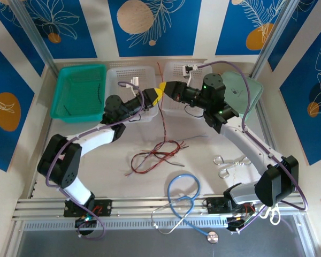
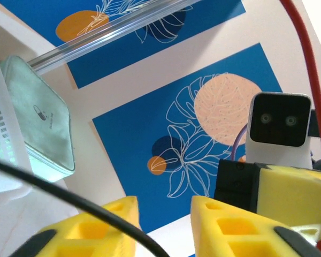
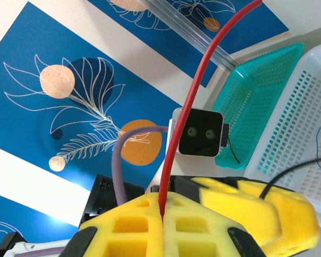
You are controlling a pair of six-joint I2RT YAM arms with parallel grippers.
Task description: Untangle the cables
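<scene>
The cables lie in a loose red-and-black tangle (image 1: 158, 152) mid-table. One red cable (image 1: 161, 115) rises from it to the two grippers, which meet high over the white baskets. My right gripper (image 1: 167, 88) is shut on that red cable (image 3: 195, 96), which is pinched between its yellow pads (image 3: 163, 211) and runs on upward. My left gripper (image 1: 157, 95) faces it closely. Its jaws (image 2: 165, 225) stand a narrow gap apart. A black cable (image 2: 69, 195) crosses the left finger (image 2: 109, 227) and drops toward that gap. The red cable (image 2: 305, 80) passes on the right.
A teal basket (image 1: 77, 91) and two white baskets (image 1: 129, 77) (image 1: 176, 72) line the back. A pale green case (image 1: 241, 88) sits at the back right. A blue stethoscope (image 1: 184, 198) and metal forceps (image 1: 230, 163) lie near the front.
</scene>
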